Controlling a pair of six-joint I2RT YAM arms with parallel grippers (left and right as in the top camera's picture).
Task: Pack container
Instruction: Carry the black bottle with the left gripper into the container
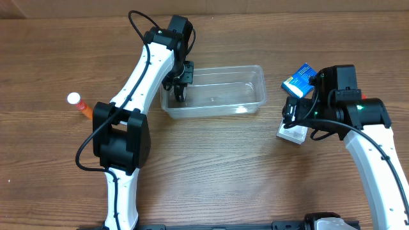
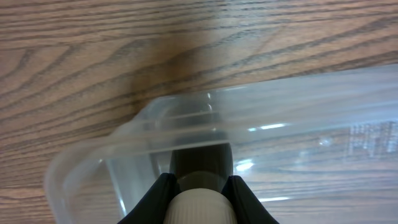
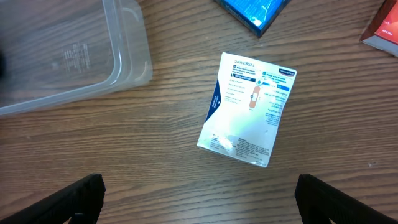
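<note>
The clear plastic container (image 1: 220, 92) lies on the wood table at upper centre; it also shows in the left wrist view (image 2: 249, 143) and the right wrist view (image 3: 68, 56). My left gripper (image 1: 179, 89) is shut on a dark bottle with a white ribbed cap (image 2: 200, 186) and holds it inside the container's left end. My right gripper (image 3: 199, 193) is open and empty, well above a white bandage box (image 3: 247, 109) that lies flat on the table; the box also shows in the overhead view (image 1: 292, 133).
A blue packet (image 1: 300, 79) lies right of the container, also in the right wrist view (image 3: 252, 12). A red box corner (image 3: 382, 31) shows at the right. An orange bottle with a white cap (image 1: 80, 104) lies at the left.
</note>
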